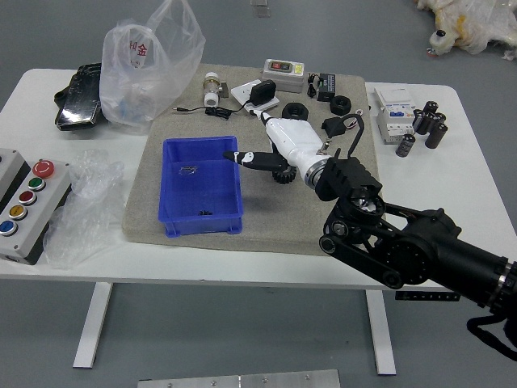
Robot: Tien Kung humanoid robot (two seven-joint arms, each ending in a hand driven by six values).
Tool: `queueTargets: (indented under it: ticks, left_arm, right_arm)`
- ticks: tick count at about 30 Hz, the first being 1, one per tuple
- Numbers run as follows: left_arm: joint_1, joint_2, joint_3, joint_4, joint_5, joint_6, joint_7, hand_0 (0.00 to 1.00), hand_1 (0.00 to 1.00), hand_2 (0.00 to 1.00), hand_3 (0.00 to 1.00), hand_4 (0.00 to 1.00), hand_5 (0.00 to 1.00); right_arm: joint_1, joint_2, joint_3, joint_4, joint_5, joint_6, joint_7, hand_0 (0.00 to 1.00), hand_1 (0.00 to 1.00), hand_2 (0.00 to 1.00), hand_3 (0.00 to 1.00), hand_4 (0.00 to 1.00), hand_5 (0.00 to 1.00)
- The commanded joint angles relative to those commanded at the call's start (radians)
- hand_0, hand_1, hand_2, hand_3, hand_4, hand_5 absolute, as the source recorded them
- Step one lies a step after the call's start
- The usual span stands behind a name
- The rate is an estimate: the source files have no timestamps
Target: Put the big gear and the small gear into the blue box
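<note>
My right hand [245, 134] reaches in from the right, just past the right rim of the blue box [202, 224]. Its thumb and index finger are spread wide and hold nothing. A small dark toothed piece [206, 213], apparently the small gear, lies on the box floor near the front wall. A metallic piece [188, 170] also lies inside, farther back. Right of the box, a black ridged round part [284, 175], possibly the big gear, shows partly from under my hand on the grey mat. My left hand is out of view.
Black rings [340, 105], an adapter with its cable [262, 92] and a white-and-grey device [284, 74] lie behind my hand. Left are plastic bags [153, 65] and a button box [31, 206]. Black cylinders [433, 134] stand at the right.
</note>
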State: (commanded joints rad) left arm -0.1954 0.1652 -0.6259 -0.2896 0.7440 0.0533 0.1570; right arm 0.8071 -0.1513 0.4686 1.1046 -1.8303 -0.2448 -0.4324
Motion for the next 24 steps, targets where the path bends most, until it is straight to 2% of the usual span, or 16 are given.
queueTargets:
  ticks: [1,2,13,14,19,20,24]
  left_arm:
    - [0.000,0.000,0.001,0.000,-0.001,0.000,-0.001,0.654,0.505,0.524,0.677,0.667,0.306]
    - [0.000,0.000,0.001,0.000,-0.001,0.000,-0.001,0.654,0.505,0.524,0.677,0.667,0.306]
    - [0.000,0.000,-0.001,0.000,0.002,0.000,0.001,0.654,0.505,0.524,0.677,0.667,0.305]
    - [-0.001,0.000,-0.001,-0.001,0.002,0.000,0.001,0.654,0.505,0.524,0.676,0.666,0.305]
    - [-0.001,-0.002,-0.003,-0.001,0.006,-0.001,0.002,0.654,0.505,0.524,0.676,0.666,0.305]
    - [-0.001,-0.002,-0.003,-0.001,0.006,-0.001,0.002,0.655,0.505,0.524,0.677,0.667,0.306]
    - [0.001,-0.004,-0.022,-0.001,0.024,-0.002,0.010,0.655,0.505,0.524,0.677,0.667,0.306]
  right_arm:
    - [0.000,0.001,0.000,-0.013,0.002,0.003,-0.001,0.676,0.789,0.877,0.998,0.998,0.882]
    - [-0.001,0.003,-0.002,-0.025,0.005,0.004,-0.001,0.998,0.998,0.998,0.998,0.998,0.716]
    - [0.006,0.025,-0.048,-0.106,0.050,-0.003,0.004,0.998,0.998,0.998,0.998,0.998,0.684]
    - [0.009,0.029,-0.059,-0.119,0.058,-0.005,0.006,0.998,0.998,0.998,0.998,0.998,0.641]
    - [0.020,0.052,-0.114,-0.204,0.114,-0.034,0.027,0.998,0.998,0.998,0.998,0.998,0.641]
    - [0.021,0.057,-0.122,-0.222,0.126,-0.043,0.033,0.989,0.984,0.942,0.998,0.998,0.542]
    - [0.017,0.076,-0.139,-0.285,0.161,-0.079,0.051,0.989,0.984,0.942,0.998,0.998,0.542]
